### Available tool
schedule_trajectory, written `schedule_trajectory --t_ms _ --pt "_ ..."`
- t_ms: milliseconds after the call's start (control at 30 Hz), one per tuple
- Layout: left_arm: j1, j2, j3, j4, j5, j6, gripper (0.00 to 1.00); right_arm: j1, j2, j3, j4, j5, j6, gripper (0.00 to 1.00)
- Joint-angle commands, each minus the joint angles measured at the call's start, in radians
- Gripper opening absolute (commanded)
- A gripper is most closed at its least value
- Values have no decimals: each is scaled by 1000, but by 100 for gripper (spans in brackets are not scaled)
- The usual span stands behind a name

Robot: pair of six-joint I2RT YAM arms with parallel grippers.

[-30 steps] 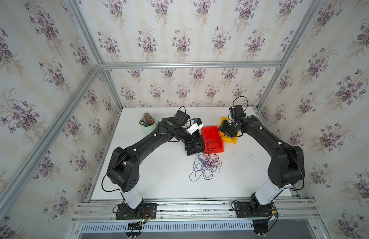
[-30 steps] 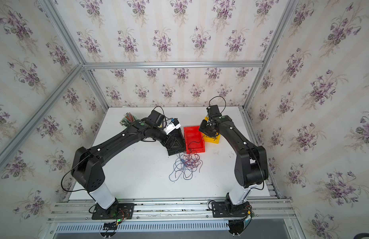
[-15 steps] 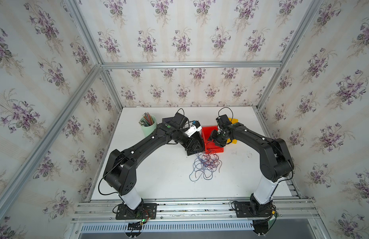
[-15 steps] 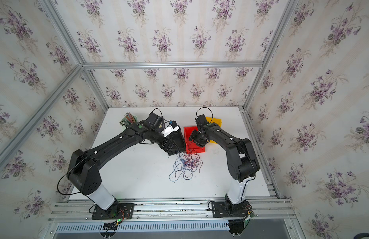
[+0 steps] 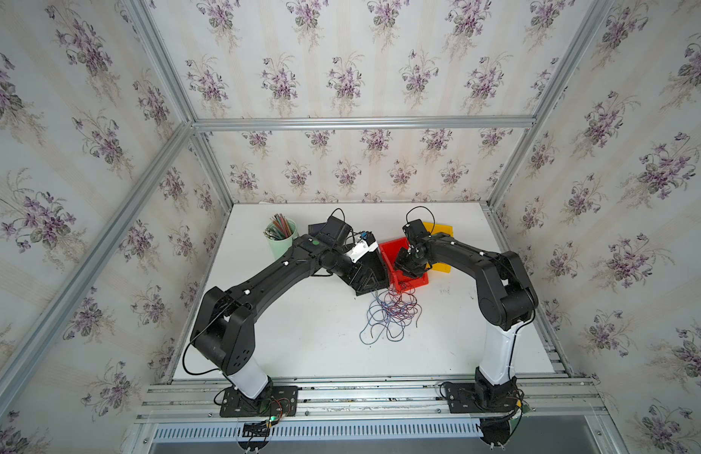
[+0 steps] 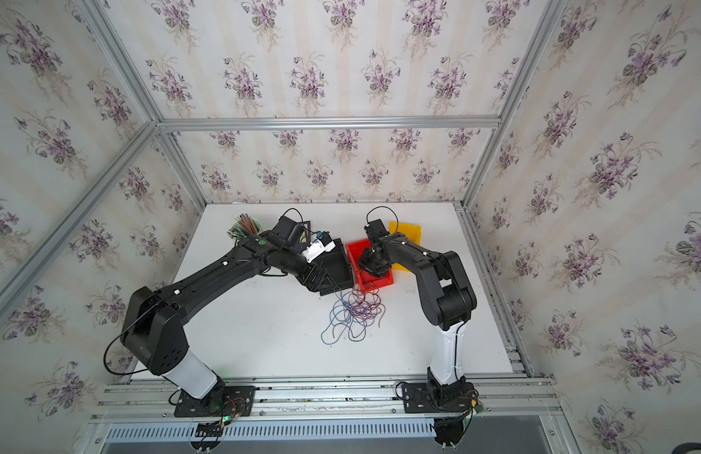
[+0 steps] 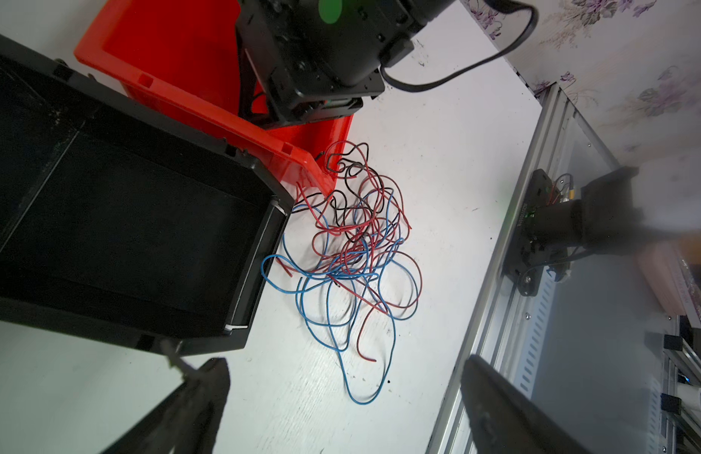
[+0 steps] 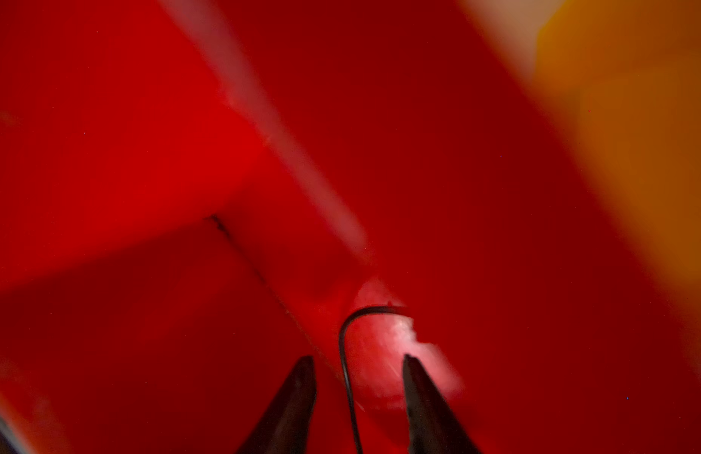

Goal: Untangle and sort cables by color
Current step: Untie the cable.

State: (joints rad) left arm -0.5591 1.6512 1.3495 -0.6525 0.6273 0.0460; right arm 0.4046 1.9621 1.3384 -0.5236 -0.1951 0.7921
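Flowery wallpaper all round, a white bench in the middle, and the cables sit in one loose knot on it, just in front of the red bin and the black bin; there's a yellow bin behind the red one and a cup of pencils off to the far side. The left wrist view shows the knot best: red, blue and black strands looped through each other. My guess is they're light, springy and thin, so they'll slip out of a loose pinch and drag their neighbours along; I'd grab a free end or an outer loop, like the big blue one at the edge, rather than the crossed-over middle. The left arm reaches long across the bench, wrist over the black bin and looking down at the pile; the left claw is spread wide with nothing in it. The right arm is folded at the elbow with its wrist tipped down into the red bin; the right claw shows a narrow gap, and one dark-looking strand runs up between the tips; it doesn't look pinched, and its colour is hard to call in the red glow.
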Motion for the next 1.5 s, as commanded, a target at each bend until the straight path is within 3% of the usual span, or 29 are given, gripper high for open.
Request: schedule_trajectory --t_ms 0,300,467,567,967,1133,1300,1367,1467 --pt "4 -3 -4 17 5 17 95 2 -27 3 -1 16 -18 30" --pt "5 7 2 35 26 22 95 25 -301 -54 -89 75 -142 56" --pt "5 6 8 22 34 35 95 25 -428 -278 -14 -41 -193 56" --pt "5 -3 4 14 35 40 95 26 -468 -348 24 -48 -236 56" --pt "5 -54 -48 -8 24 40 95 13 -400 -380 102 -12 -342 53" --pt "7 -73 -77 -7 14 34 95 14 -389 -407 125 -37 -322 45" --pt "5 -79 -91 11 15 12 95 13 -379 -414 149 -41 -320 19" --pt "6 -77 -89 16 15 6 95 14 -382 -399 138 -37 -318 1" --pt "5 -82 -88 34 12 -4 95 15 -427 -377 99 -12 -317 0"
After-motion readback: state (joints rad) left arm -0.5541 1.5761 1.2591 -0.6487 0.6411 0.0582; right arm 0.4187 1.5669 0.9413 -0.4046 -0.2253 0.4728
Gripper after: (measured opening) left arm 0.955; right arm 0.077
